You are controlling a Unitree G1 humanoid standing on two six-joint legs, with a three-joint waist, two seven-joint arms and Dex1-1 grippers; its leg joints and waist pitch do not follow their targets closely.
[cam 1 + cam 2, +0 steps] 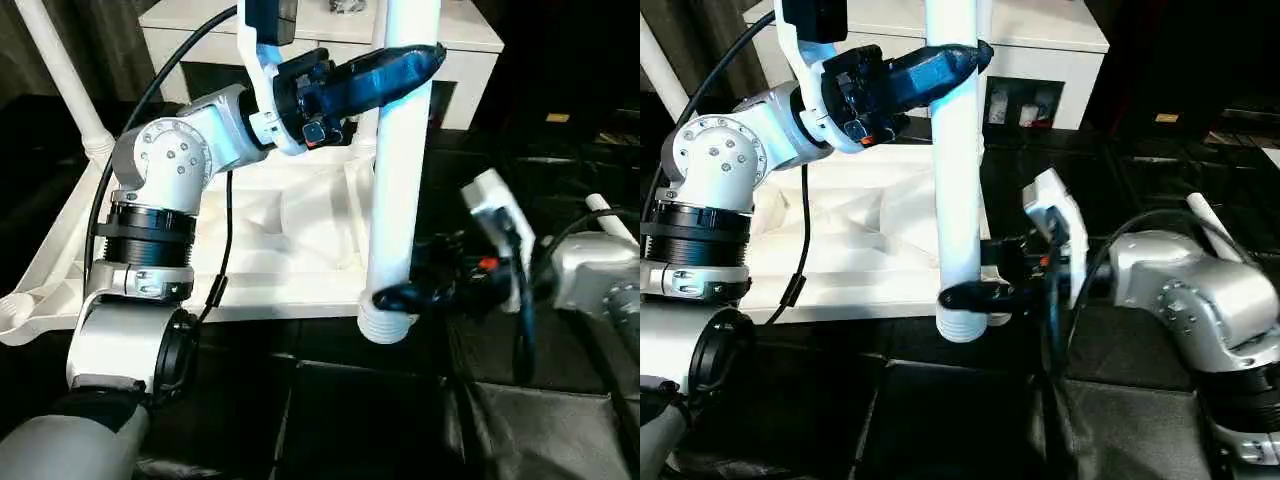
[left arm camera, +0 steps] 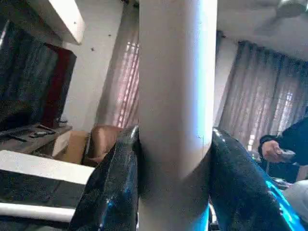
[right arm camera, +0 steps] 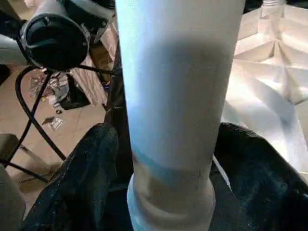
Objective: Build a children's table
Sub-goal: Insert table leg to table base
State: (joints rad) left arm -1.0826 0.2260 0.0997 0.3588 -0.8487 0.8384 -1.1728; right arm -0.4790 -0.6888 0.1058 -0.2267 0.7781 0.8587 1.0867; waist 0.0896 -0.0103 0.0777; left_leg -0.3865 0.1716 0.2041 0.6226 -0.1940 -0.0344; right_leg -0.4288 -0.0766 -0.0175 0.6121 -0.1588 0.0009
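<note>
Behind leg (image 2: 175,96): person's hand (image 2: 271,150) (left-wrist view).

no legible text, labels, brand marks, numbers or signs to be made out on any surface, nothing readable found in the four views

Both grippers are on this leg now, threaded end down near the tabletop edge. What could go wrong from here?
The leg hangs beside the tabletop, not over a corner socket, so lowering could miss. The right gripper holds just above the threads, where it may foul the rim. The left gripper grips higher; uneven motion could tilt the leg.
</note>
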